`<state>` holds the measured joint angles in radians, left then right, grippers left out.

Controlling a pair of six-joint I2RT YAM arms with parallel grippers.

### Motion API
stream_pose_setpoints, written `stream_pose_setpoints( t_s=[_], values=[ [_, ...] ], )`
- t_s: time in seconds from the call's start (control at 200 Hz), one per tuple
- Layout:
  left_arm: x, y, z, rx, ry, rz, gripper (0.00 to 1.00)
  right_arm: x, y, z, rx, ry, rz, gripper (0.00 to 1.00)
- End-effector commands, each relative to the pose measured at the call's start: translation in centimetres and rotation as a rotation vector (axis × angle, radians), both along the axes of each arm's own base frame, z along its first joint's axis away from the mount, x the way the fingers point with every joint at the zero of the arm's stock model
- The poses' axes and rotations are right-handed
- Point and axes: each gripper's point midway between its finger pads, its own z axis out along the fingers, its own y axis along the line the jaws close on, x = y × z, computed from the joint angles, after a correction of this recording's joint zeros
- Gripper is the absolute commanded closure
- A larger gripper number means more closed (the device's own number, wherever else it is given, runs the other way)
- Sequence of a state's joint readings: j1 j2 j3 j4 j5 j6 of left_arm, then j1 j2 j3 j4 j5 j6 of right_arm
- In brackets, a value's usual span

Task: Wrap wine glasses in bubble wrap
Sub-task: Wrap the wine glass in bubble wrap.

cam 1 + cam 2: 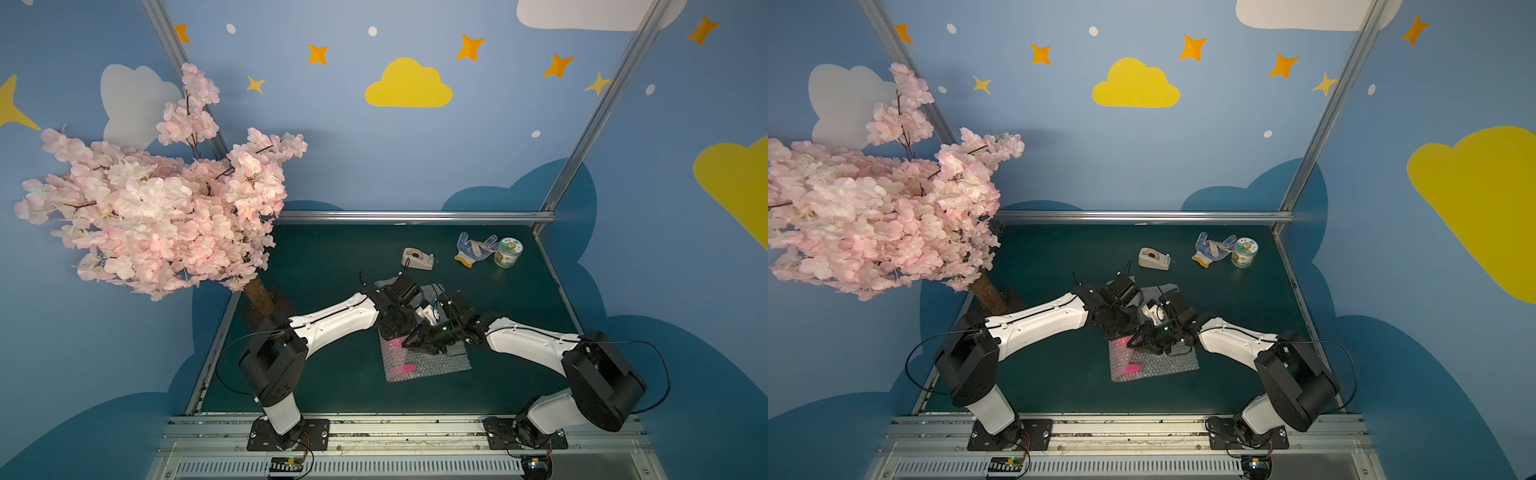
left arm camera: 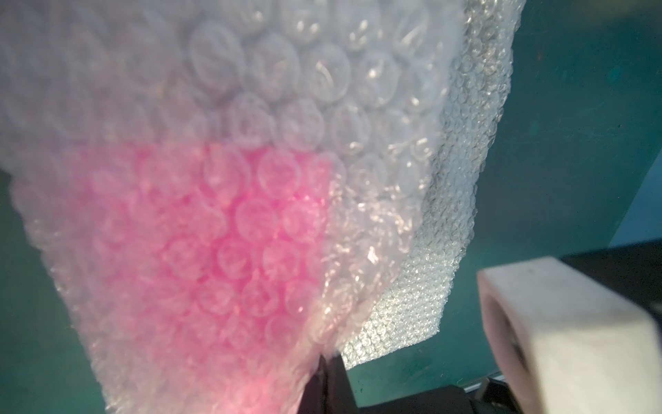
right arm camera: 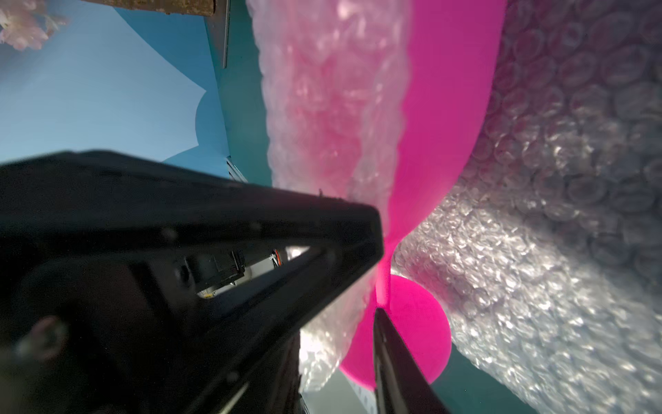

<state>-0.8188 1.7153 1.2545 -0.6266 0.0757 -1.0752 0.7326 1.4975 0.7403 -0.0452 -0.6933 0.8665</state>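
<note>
In both top views, we see two white-and-black robot arms meeting over a dark green table mat [image 1: 324, 374]. Beneath their wrists lies a square, translucent bubble wrap sheet [image 1: 440, 365], and on it, on its side, an opaque hot-pink plastic goblet [image 1: 406, 368] with its round foot toward the near edge [image 1: 1133, 368]. We judge it is laid flat so that the sheet can be folded and rolled around it. A beige tape dispenser [image 1: 417, 258], a white dotted work glove [image 1: 473, 249] and a green-and-white printed can [image 1: 508, 252] sit at the back.

In the left wrist view, the left gripper [image 2: 329, 362] is clenched on an edge of the bubble wrap sheet [image 2: 322, 89]. The raised flap drapes over the goblet, which glows pink through the bubbles [image 2: 233, 233], while the rest of the sheet lies flat on the mat. We read this as the fold being drawn across the bowl.

In the right wrist view, the right gripper [image 3: 379, 297] has its black jaws part open around the raised flap, above the goblet. The bare bowl [image 3: 447, 107] shows between the flap and the lower layer [image 3: 555, 251]. We think the gripper is closing to take the flap.
</note>
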Motion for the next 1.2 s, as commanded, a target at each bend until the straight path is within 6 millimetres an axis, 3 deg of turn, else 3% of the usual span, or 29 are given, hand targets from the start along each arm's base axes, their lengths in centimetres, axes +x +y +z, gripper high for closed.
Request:
stream_pose_setpoints(
  t_s=[0.0, 0.145, 0.28, 0.551, 0.701, 0.796, 0.846, 0.901, 1.196],
  values=[
    [0.1, 0.0, 0.3, -0.009, 0.002, 0.008, 0.96, 1.0, 1.0, 0.7, 0.024, -0.023, -0.011, 0.75],
    [0.2, 0.4, 0.5, 0.010, -0.010, 0.005, 0.95, 0.9, 0.7, 0.3, 0.018, -0.015, -0.014, 0.92],
    [0.5, 1.2, 1.0, 0.045, -0.028, 0.001, 0.76, 0.7, 0.1, -0.4, 0.008, -0.006, -0.015, 0.99],
    [1.2, 4.3, 3.5, 0.104, -0.074, 0.024, 0.45, 1.3, -0.1, -1.3, -0.011, 0.002, 0.000, 1.00],
    [0.7, 7.2, 4.7, 0.153, -0.085, 0.027, 0.36, 1.4, -0.3, -1.4, -0.010, -0.002, 0.001, 1.00],
    [0.3, 7.8, 4.7, 0.149, -0.101, -0.026, 0.28, 1.5, -0.3, -1.3, -0.011, -0.004, 0.004, 1.00],
    [0.2, 7.2, 4.2, 0.120, -0.113, -0.081, 0.20, 1.6, -0.3, -1.3, -0.008, -0.004, 0.005, 1.00],
    [0.4, 6.5, 3.7, 0.090, -0.126, -0.122, 0.01, 1.6, -0.3, -1.3, -0.004, -0.002, 0.008, 1.00],
    [2.5, 6.2, 1.4, 0.167, -0.167, -0.183, 0.00, 1.9, -0.8, -1.2, 0.001, -0.009, 0.013, 1.00]
  ],
)
